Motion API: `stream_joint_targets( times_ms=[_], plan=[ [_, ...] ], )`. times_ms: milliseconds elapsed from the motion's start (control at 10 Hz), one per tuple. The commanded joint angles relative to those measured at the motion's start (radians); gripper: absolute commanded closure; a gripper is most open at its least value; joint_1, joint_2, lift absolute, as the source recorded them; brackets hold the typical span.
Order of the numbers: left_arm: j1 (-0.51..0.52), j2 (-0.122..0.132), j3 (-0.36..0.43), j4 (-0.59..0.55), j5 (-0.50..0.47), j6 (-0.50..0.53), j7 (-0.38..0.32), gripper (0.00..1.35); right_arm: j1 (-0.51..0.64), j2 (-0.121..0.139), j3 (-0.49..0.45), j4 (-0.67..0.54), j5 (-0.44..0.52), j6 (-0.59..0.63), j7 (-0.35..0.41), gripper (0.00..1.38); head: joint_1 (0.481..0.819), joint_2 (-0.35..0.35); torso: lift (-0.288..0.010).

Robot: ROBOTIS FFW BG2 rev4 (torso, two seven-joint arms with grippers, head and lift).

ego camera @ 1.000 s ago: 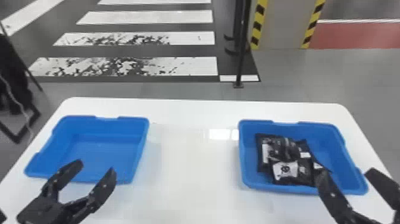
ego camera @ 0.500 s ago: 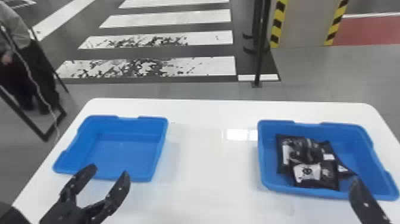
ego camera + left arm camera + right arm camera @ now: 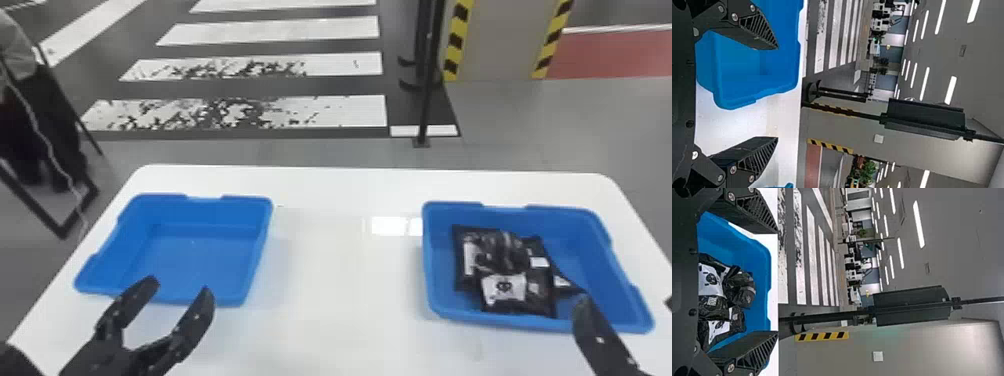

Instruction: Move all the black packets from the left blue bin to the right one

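Black packets [image 3: 505, 270]: lay in the right blue bin [image 3: 575, 227], heaped and overlapping over its left and middle part; too jumbled for a sure count. White patches showed on them, the nearest packet's bearing a dark mark.
Left pincer [image 3: 178, 288]: released, its two black fingers spread apart, the tips over the near rim of the left blue bin [image 3: 200, 250] in the head view.
Right pincer [image 3: 626, 301]: released as well, fingers wide apart; in the head view its left finger overlapped the near rim of the right blue bin, just beside the packets. Its wrist view showed the heap beyond the gap between the fingers.
Surface [image 3: 325, 310]: white, smooth, with rounded far corners; it carried both bins, set well apart, and caught a bright reflection between them.
Left blue bin: stood upright, its blue inner floor and walls in plain view, a shallow notch in the far rim.
Right blue bin: stood upright too, notched alike along the far rim.
Black pole [image 3: 427, 100]: rose from the grey floor [image 3: 540, 135] beyond the surface. Both wrist views showed a dark panel [image 3: 922, 117] mounted on it.
Crossing stripes [image 3: 325, 111]: white on dark ground, the nearer ones scuffed and patchy.
Pillar [image 3: 502, 40]: pale, edged with yellow and black hazard bands, beside a red floor area [image 3: 610, 55].
Ceiling lights [image 3: 950, 91]: glowed in rows, far off in the wrist views.
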Motion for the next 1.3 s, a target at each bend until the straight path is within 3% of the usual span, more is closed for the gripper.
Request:
stream_joint_targets(
  times_ms=[0, 1200],
  plan=[
    [-0.001, -0.003, 0.0, 0.0, 0.0, 0.005, 0.0, 0.23, 0.0, 0.0, 0.001, 0.002, 0.0, 0.0, 0.0, 0.12, 0.695, 0.099, -0.144],
    [-0.001, -0.003, 0.0, -0.005, 0.0, 0.03, 0.0, 0.13, 0.0, 0.0, -0.001, 0.002, -0.006, 0.0, -0.003, 0.11, 0.695, 0.095, -0.144]
  ],
)
